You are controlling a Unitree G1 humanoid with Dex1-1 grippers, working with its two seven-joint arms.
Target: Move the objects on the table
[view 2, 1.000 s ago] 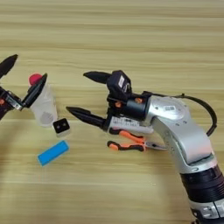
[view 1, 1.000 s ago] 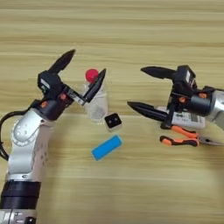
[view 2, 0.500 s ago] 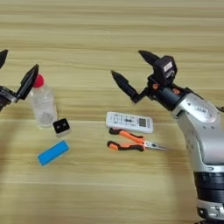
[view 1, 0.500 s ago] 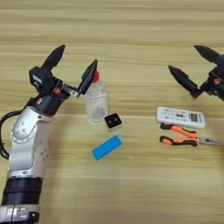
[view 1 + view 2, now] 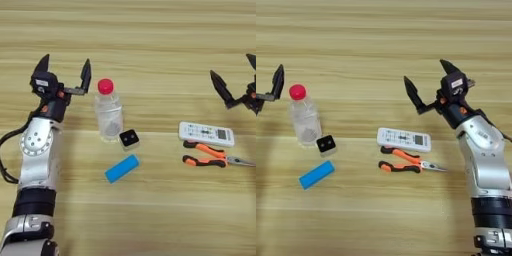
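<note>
At the middle left of the table, a small clear bottle with a red cap stands upright, and a tiny black cube with a white base sits just beside its foot at about four o'clock, so close that the two may touch. From the bottle, the left gripper is at roughly ten o'clock, near but apart from it, its two black fingers spread wide with nothing between them; one fingertip points up close to the red cap without reaching it. A blue block lies tilted at about six o'clock from the cube, a little apart. Over at three o'clock from the bottle, well apart, a white remote control lies flat, and orange-handled pliers lie just below it, at its six o'clock. The right gripper hovers at about one o'clock from the remote, fingers spread wide and holding nothing, clear of both remote and pliers.
</note>
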